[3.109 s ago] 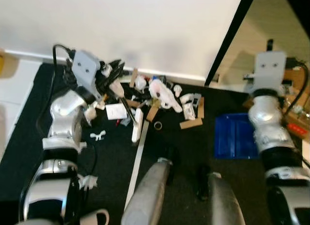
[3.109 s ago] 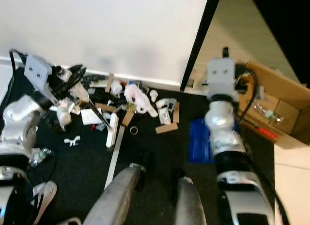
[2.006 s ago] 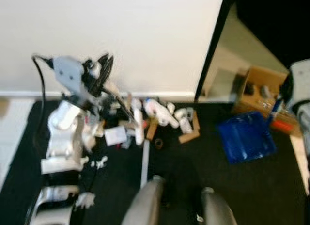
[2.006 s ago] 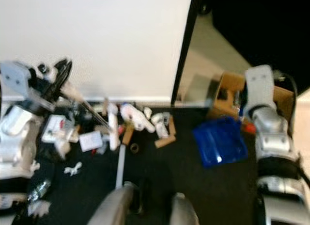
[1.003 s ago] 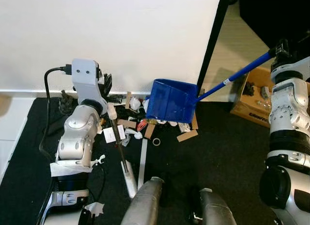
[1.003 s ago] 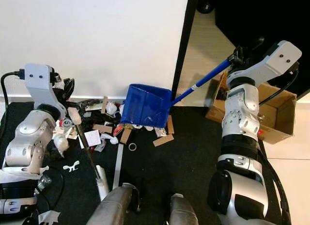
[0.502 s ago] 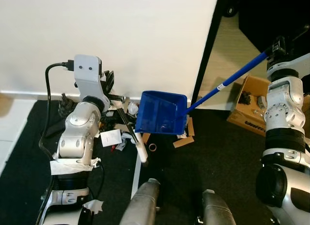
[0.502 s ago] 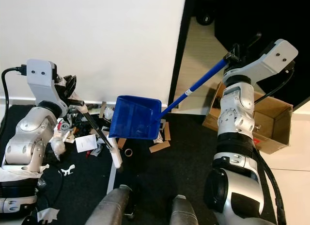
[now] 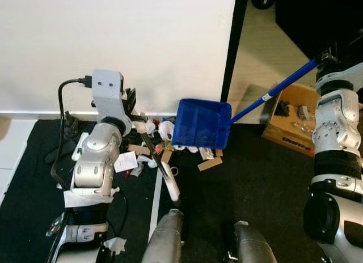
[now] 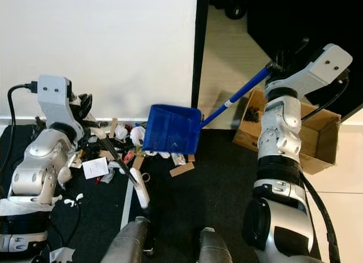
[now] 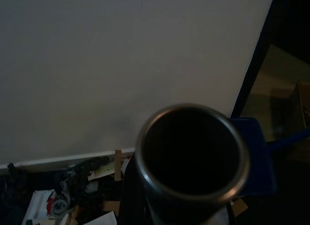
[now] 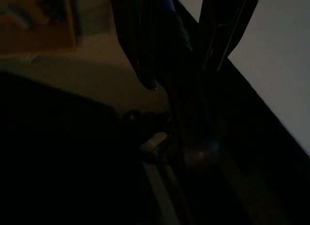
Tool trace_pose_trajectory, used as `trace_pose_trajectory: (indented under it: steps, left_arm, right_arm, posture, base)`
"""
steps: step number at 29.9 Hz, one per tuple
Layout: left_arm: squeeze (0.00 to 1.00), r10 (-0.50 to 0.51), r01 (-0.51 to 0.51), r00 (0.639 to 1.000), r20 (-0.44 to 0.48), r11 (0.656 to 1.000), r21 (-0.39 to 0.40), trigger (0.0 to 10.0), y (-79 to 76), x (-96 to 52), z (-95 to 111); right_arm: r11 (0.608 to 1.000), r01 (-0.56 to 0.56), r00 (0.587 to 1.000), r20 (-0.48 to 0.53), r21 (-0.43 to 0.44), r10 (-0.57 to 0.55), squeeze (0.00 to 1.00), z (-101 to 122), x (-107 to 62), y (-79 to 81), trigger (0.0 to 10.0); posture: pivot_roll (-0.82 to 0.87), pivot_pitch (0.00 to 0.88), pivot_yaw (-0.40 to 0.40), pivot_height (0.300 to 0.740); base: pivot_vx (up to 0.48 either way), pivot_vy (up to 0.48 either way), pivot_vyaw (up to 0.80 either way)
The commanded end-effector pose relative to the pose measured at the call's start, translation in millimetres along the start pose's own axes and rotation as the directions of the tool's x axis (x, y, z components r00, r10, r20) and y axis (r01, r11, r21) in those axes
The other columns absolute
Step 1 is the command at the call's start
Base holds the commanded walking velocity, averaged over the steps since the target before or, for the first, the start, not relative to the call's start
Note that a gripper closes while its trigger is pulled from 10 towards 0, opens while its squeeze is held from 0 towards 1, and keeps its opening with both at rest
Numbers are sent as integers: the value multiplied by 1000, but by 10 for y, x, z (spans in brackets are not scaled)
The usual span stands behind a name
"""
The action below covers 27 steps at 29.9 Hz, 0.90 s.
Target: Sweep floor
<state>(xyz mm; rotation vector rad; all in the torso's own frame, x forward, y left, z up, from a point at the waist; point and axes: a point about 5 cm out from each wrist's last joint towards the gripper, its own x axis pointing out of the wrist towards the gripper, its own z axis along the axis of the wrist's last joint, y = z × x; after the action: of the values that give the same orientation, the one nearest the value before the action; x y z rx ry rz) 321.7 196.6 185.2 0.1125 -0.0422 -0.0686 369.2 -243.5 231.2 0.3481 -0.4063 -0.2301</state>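
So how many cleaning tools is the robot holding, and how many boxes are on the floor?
Dustpan: 1, in the right hand
Brush: 1, in the left hand
Cardboard box: 1
Total: 3

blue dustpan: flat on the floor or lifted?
Lifted and tilted. The blue long-handled dustpan hangs over the litter pile by the white wall; its handle slants up to the right gripper.

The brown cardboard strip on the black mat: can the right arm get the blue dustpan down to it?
Probably yes. The blue dustpan hangs just above the brown cardboard strip, with nothing between them.
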Motion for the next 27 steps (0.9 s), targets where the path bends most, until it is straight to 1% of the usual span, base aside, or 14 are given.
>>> trace_pose_trajectory:
  steps: [1, 3, 5, 6, 8, 11, 13, 14, 15, 17, 18, 19, 24, 27]
  left_arm:
    - [0, 6, -7, 1000, 17, 998, 65, 10000, 102, -38, 24]
    - [0, -4, 3, 1000, 19, 997, 78, 10000, 121, -41, 24]
    - [0, -41, 37, 998, 37, 994, 101, 10000, 146, -61, 32]
    - [0, -41, 37, 998, 37, 994, 101, 10000, 146, -61, 32]
    - [0, -71, 64, 996, 56, 991, 119, 10000, 169, -98, 44]
    - [0, -79, 72, 996, 51, 989, 128, 10000, 192, -127, 27]
    - [0, -81, 74, 996, 46, 989, 130, 10000, 197, -132, 14]
    - [0, -82, 76, 996, 40, 988, 135, 10000, 206, -140, -8]
    - [0, -82, 76, 996, 40, 988, 135, 10000, 206, -140, -8]
    - [0, -89, 85, 996, 25, 985, 148, 10000, 223, -145, -49]
    - [0, -89, 85, 996, 25, 985, 148, 10000, 223, -145, -49]
    - [0, -95, 91, 995, 20, 984, 151, 10000, 230, -146, -63]
    - [0, -134, 130, 991, 25, 982, 138, 10000, 240, -131, -104]
    - [0, -174, 167, 984, 42, 976, 137, 10000, 240, -98, -124]
  right_arm:
    - [998, -11, 999, 31, -67, 13, 0, 5, -22, -14, 10000]
    - [995, -21, 999, 28, -100, 24, 0, -21, -36, -14, 10000]
    - [987, -37, 999, 21, -155, 40, 0, -65, -67, -31, 10000]
    - [987, -37, 999, 21, -155, 40, 0, -65, -67, -31, 10000]
    - [975, -35, 998, 46, -219, 46, 0, 6, -59, -100, 10000]
    - [965, -15, 997, 65, -263, 33, 0, 141, -8, -233, 10000]
    - [961, -15, 998, 50, -277, 30, 0, 150, 5, -271, 10000]
    - [952, -34, 999, -3, -304, 35, 0, 112, 22, -322, 10000]
    - [952, -34, 999, -3, -304, 35, 0, 112, 22, -322, 10000]
    - [922, -61, 996, -77, -383, 34, 0, 31, 27, -416, 10000]
    - [922, -61, 996, -77, -383, 34, 0, 31, 27, -416, 10000]
    - [916, -72, 994, -107, -395, 32, 0, -13, 24, -446, 10000]
    - [902, -83, 988, -155, -424, 18, 0, -149, -2, -477, 10000]
    - [883, -87, 991, -132, -461, 28, 0, -225, -36, -408, 10000]
  posture:
    - [68, 159, 72, 740]
    - [68, 159, 72, 740]
    - [71, 164, 64, 740]
    - [71, 164, 64, 740]
    - [76, 163, 62, 740]
    - [76, 163, 62, 740]
    - [76, 163, 62, 740]
    - [71, 165, 61, 740]
    - [71, 165, 61, 740]
    - [69, 169, 63, 740]
    - [69, 169, 63, 740]
    - [72, 173, 63, 740]
    - [82, 179, 60, 740]
    - [100, 183, 59, 740]
  base:
    - [0, 0, 0]
    - [0, 0, 0]
    - [0, 0, 0]
    - [0, 0, 0]
    - [0, 0, 0]
    - [0, 0, 0]
    - [0, 0, 0]
    - [0, 0, 0]
    - [0, 0, 0]
    - [0, 0, 0]
    - [0, 0, 0]
    - [0, 0, 0]
    - [0, 0, 0]
    - [0, 0, 0]
